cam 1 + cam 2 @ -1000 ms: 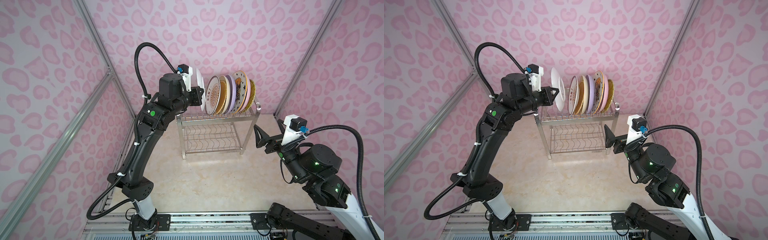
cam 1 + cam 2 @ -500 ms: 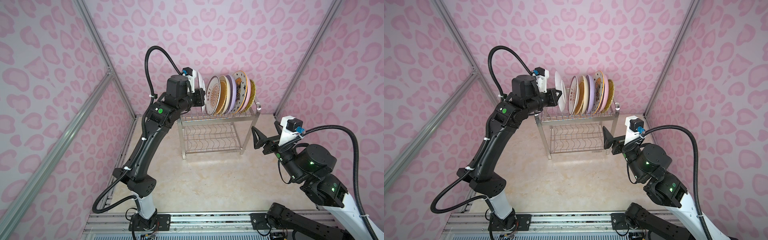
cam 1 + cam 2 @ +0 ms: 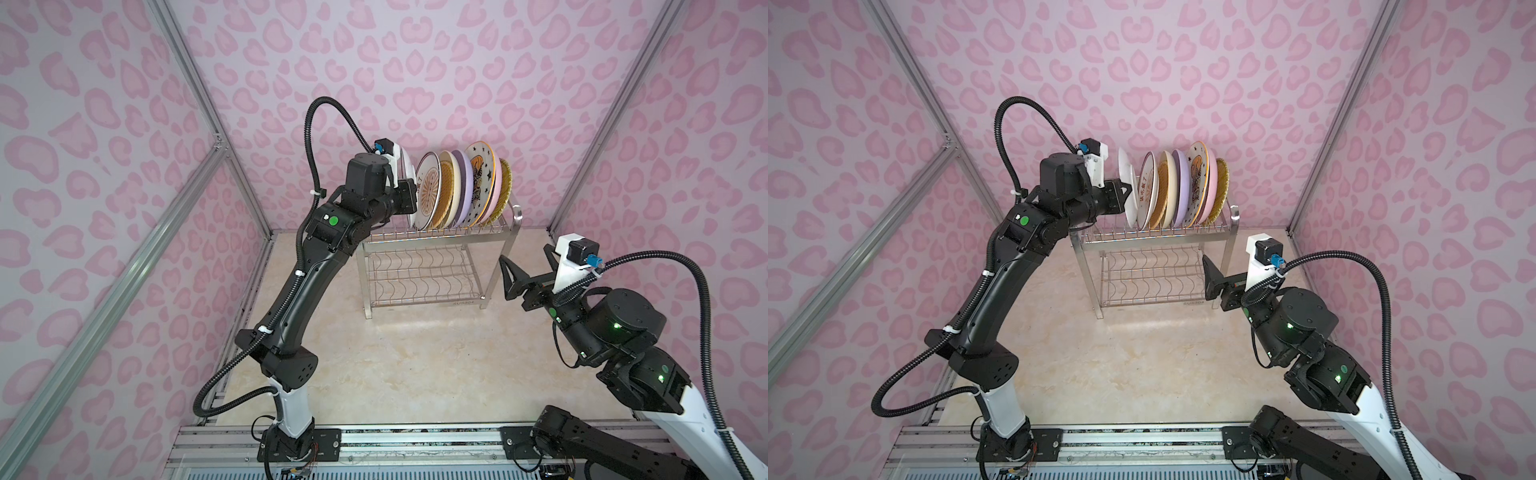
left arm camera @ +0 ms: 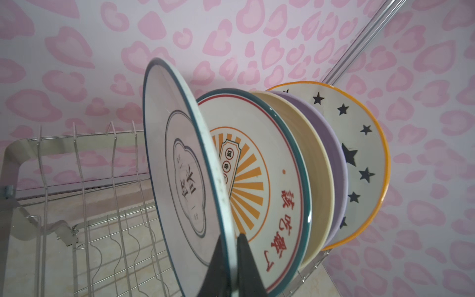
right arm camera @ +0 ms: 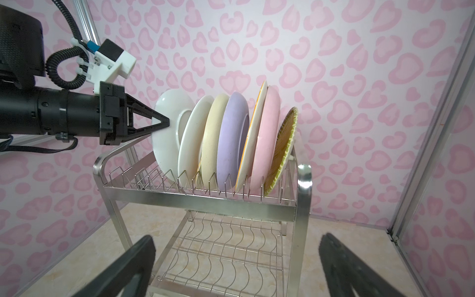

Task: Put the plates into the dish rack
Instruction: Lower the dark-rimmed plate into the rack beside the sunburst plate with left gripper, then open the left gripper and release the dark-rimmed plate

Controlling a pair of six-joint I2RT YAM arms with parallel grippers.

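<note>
Plainly, the only stamp I can read is "SUS304" on the bottom front rail of the dish rack (image 3: 440, 240), seen in both top views. The white dark-rimmed plate (image 4: 180, 154), pinched by its rim in my left hand (image 4: 231, 238), carries grey characters inside a cloud-shaped outline, too skewed to read. The sunburst plate (image 4: 257, 180) shows a ticket-shaped label and a column of red Chinese characters I cannot make out with confidence.

The rack stands at 12 o'clock on the counter (image 3: 415, 365). Along its top tier, from 9 o'clock to 3 o'clock, stand the held plate, the sunburst plate, a wicker plate (image 3: 445, 191), the cream plate (image 4: 316, 167), the lilac plate (image 4: 338, 159), the star plate (image 4: 367, 154), the pink plate (image 5: 267, 138) and a second wicker plate (image 5: 284, 144). The held plate's lower edge is down among the prongs; whether it rests on the wires I cannot tell. My right hand (image 5: 236, 239), spread wide and holding nothing, hovers at 3 o'clock of the lower tier, apart from it.

A second ago my left arm held this plate farther out at 9 o'clock; it now stands just beside the sunburst plate, grip unchanged. My right hand has edged slightly nearer the rack.
</note>
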